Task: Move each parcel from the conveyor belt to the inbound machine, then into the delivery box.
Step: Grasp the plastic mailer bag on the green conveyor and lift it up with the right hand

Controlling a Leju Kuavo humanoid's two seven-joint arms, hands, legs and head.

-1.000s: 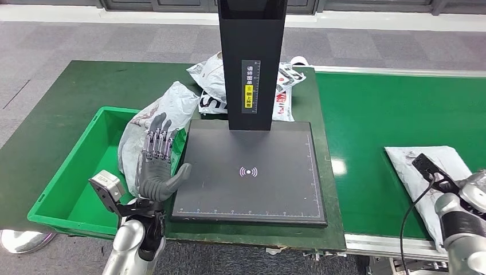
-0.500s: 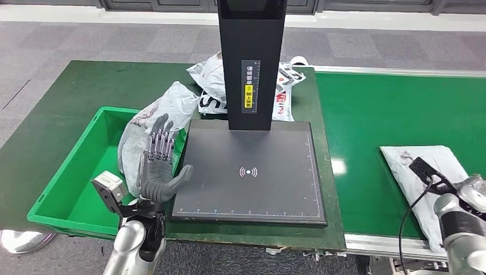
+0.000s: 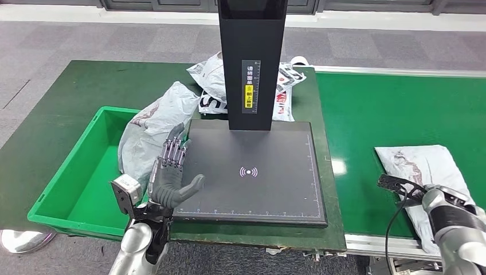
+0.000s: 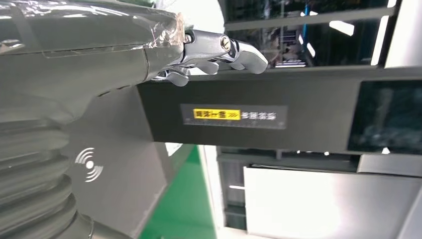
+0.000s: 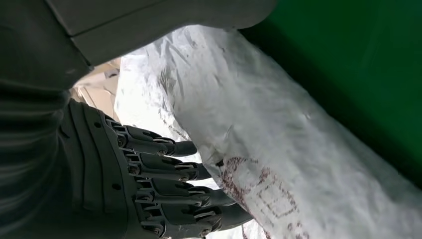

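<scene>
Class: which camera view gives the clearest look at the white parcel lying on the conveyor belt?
The head view: the white parcel lies flat on the conveyor belt, most of its outline visible, the right hand at its near end. The right wrist view shows only a close-up of its wrinkled surface beside the fingers. The left wrist view faces the scanner.

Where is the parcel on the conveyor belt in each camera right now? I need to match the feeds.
Head view: the parcel lies at the lower right, on the conveyor belt.
Left wrist view: not in it.
Right wrist view: the parcel runs across the middle, with the right hand beside it.
Shared landmark: the green belt, seen in the head and right wrist views.
</scene>
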